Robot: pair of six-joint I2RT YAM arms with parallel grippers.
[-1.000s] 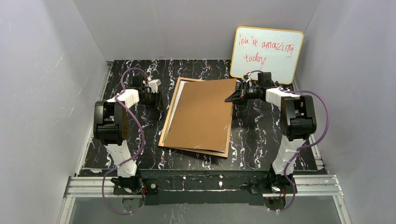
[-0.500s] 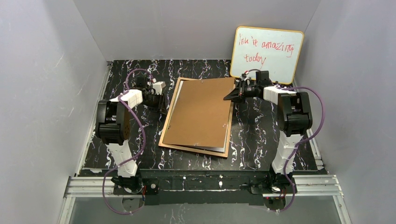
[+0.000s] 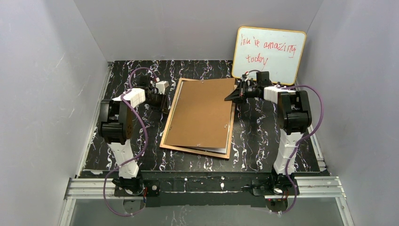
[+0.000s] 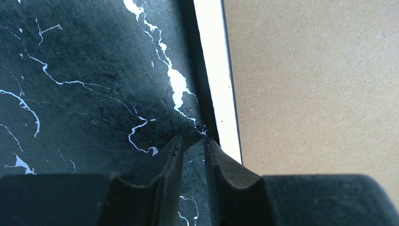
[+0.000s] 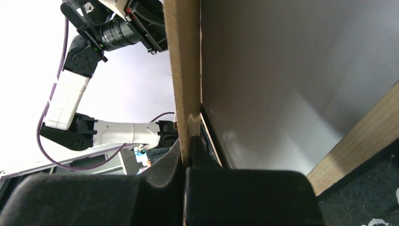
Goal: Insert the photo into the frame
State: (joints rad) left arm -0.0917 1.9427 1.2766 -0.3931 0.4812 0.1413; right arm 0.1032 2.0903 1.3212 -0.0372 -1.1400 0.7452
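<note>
Right claw (image 5: 187, 157): is clamping tight on the thin far-right edge of the backing board (image 5: 184, 70), its two fingers pressing flat against either face.
Left claw (image 4: 192, 143): is sitting low over the table (image 4: 84, 94) with its fingers only narrowly apart. It is holding nothing, and bare table is showing in the slit between them. One fingertip is sitting just beside a white strip at the board's left edge.
Backing board: is lying brown side up across the frame's back, slightly skewed. Its right side is lifting off the pale sheet below where the right claw is gripping it.
Photo (image 4: 217, 70): is lying white back up under the board. It is showing as the narrow white strip along the board's left edge. The pale sheet under the raised side may be the same print, though I cannot tell for sure.
Frame (image 3: 164, 134): is lying face down in the middle of the table between the two arms, with its tan wooden rails bordering the board.
Whiteboard (image 3: 268, 54): is leaning on the back wall behind the right claw, carrying red writing.
</note>
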